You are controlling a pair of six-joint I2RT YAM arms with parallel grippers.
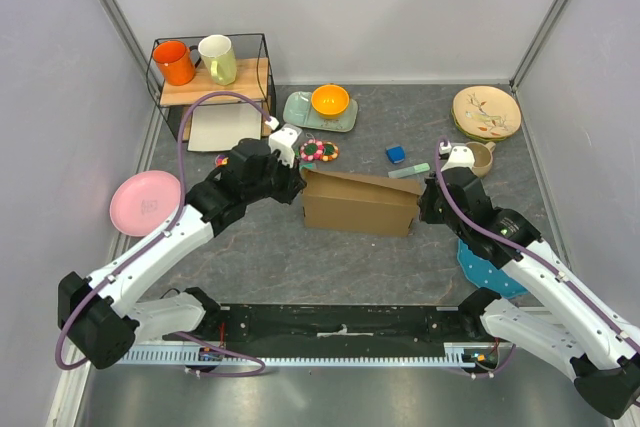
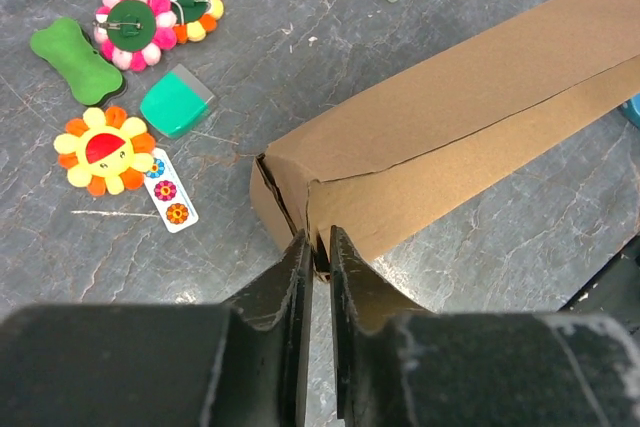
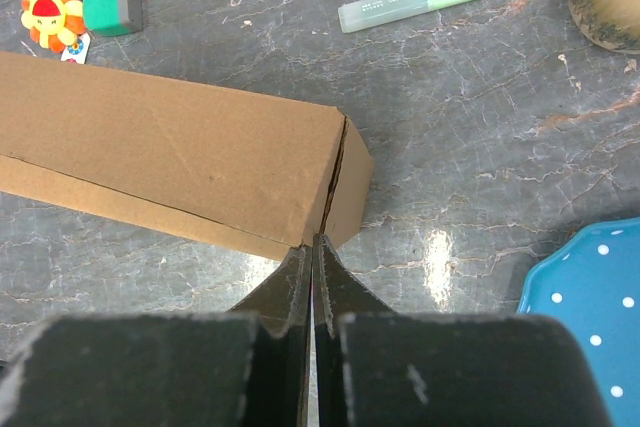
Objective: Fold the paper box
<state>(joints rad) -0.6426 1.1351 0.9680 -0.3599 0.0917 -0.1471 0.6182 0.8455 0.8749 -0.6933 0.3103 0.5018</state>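
So we hold the paper box (image 1: 360, 205) folded: left tool (image 2: 320, 247) pinching one end, closed right tool (image 3: 313, 252) propping the other.

An orange bowl (image 1: 330, 100) sits in a pale green tray (image 1: 297, 113) on the desk (image 1: 262, 247). Left of the bowl, a wire rack (image 1: 262, 72) holds an orange mug (image 1: 174, 63) and a cream mug (image 1: 218, 59). Right of the bowl lie a blue block (image 1: 396, 154), a green highlighter (image 1: 409, 171), a patterned plate (image 1: 486, 112) and a brown cup (image 1: 481, 157).

Table (image 1: 270, 267) lies bare on the paper box's (image 1: 360, 209) near side; felt flowers (image 1: 319, 151) and highlighter (image 1: 408, 172) crowd behind it.
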